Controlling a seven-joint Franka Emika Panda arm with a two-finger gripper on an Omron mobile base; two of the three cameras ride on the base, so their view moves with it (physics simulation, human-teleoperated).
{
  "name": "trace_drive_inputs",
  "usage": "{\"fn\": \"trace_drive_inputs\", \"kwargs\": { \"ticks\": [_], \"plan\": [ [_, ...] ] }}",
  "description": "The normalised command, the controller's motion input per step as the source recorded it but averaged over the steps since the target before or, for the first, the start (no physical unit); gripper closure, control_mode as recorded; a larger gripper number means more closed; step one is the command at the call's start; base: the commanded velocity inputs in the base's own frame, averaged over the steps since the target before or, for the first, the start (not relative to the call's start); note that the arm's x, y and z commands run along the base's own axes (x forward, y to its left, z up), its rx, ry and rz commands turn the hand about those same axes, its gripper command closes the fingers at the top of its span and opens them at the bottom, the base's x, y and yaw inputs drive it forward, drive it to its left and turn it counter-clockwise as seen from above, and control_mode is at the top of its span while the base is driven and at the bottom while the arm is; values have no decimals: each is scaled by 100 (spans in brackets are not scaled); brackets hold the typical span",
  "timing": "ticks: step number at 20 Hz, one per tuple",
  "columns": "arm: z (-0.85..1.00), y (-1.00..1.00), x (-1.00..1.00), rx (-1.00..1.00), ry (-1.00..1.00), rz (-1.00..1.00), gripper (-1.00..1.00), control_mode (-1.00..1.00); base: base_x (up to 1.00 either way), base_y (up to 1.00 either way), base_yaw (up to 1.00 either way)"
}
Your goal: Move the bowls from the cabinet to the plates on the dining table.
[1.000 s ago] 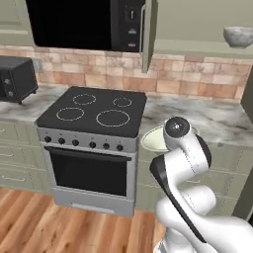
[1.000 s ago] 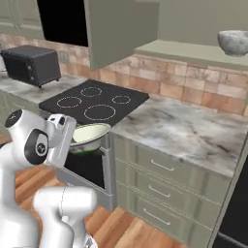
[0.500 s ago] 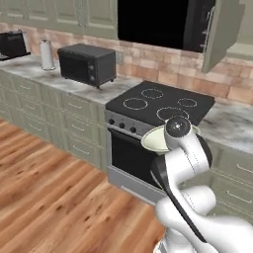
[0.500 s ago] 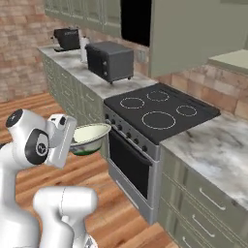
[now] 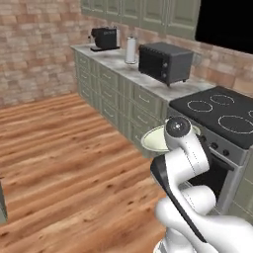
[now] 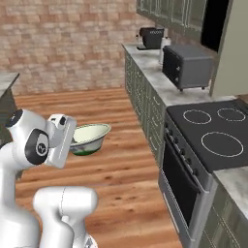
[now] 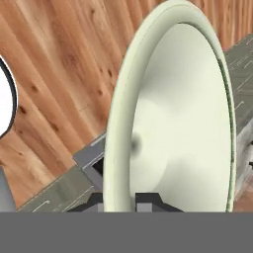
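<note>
Above the wooden floor [image 6: 116, 121], the cream-white bowl [image 6: 89, 138] hangs upright at the end of the arm; the jaws [image 7: 119, 200] are closed on its rim, one fingertip on each side of the wall in the hand view; in the right base view the black stove [image 6: 213, 138] lies at 3 o'clock of the bowl, well apart; a dark toaster oven [image 5: 165, 62] sits on the counter [image 5: 118, 62] beyond it.
</note>
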Motion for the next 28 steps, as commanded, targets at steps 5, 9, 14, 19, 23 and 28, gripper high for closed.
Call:
{"fn": "trace_drive_inputs", "kwargs": {
  "ticks": [5,9,14,19,23,28],
  "plan": [
    [0,0,0,0,0,0,100,100,0,3,66],
    [0,0,0,0,0,0,100,100,0,0,58],
    [0,0,0,0,0,0,100,100,33,0,36],
    [0,0,0,0,0,0,100,100,71,0,19],
    [0,0,0,0,0,0,100,100,78,18,12],
    [0,0,0,0,0,0,100,100,74,57,11]
  ]
}}
